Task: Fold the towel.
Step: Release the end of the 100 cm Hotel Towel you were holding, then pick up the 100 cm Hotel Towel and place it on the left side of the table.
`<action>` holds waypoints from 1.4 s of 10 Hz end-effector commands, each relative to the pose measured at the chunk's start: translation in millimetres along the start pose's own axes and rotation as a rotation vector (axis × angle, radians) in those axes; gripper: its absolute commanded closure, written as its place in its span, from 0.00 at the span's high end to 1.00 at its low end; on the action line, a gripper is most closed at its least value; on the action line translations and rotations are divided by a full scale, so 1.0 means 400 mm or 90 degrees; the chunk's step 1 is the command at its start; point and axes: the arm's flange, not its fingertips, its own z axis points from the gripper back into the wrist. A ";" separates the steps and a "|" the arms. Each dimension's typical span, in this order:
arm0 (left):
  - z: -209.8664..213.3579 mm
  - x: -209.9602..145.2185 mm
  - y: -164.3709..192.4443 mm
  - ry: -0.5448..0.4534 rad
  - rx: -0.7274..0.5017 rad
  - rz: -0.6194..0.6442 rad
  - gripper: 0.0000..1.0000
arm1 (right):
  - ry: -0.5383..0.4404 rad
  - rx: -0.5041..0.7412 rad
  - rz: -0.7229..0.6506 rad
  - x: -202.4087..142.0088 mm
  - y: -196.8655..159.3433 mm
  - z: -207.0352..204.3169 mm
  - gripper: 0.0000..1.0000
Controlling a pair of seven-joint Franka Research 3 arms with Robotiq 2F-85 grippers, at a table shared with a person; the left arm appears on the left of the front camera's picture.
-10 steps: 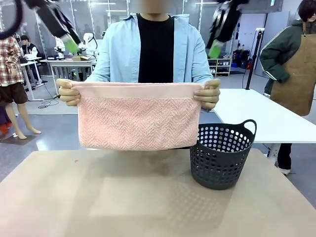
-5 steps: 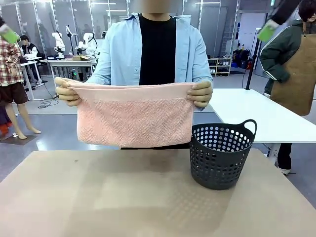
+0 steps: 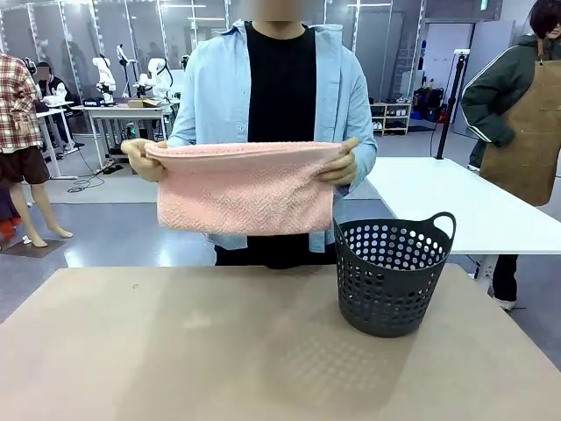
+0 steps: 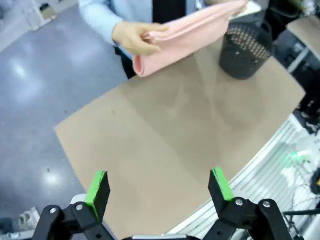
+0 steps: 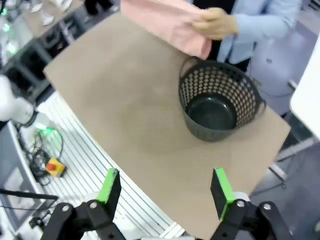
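A person at the far side of the table holds the pale pink towel (image 3: 245, 189) folded over in both hands, chest high, above the table's far edge. The same towel (image 4: 187, 35) hangs from the person's hand in the left wrist view, and a corner of the towel (image 5: 165, 22) appears above the basket in the right wrist view. My left gripper (image 4: 157, 186) is open, high above the near side of the table, with nothing between its fingers. My right gripper (image 5: 165, 192) is open too, high above the table's edge, empty.
A dark grey perforated basket (image 3: 390, 276) stands empty on the right half of the brown table (image 3: 219, 351). A white table (image 3: 456, 197) and a person in an apron stand behind on the right. Cables and a red-button box lie beside the table.
The person has brought the hands closer together and lifted the towel, which now hangs shorter and narrower. Both arms have moved out of the front view.
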 end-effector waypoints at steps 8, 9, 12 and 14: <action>0.021 -0.030 0.012 -0.003 0.014 0.019 1.00 | -0.010 -0.015 -0.018 -0.028 0.003 0.023 0.91; 0.021 -0.030 0.012 -0.003 0.014 0.019 1.00 | -0.010 -0.015 -0.018 -0.028 0.003 0.023 0.91; 0.021 -0.030 0.012 -0.003 0.014 0.019 1.00 | -0.010 -0.015 -0.018 -0.028 0.003 0.023 0.91; 0.021 -0.030 0.012 -0.003 0.014 0.019 1.00 | -0.010 -0.015 -0.018 -0.028 0.003 0.023 0.91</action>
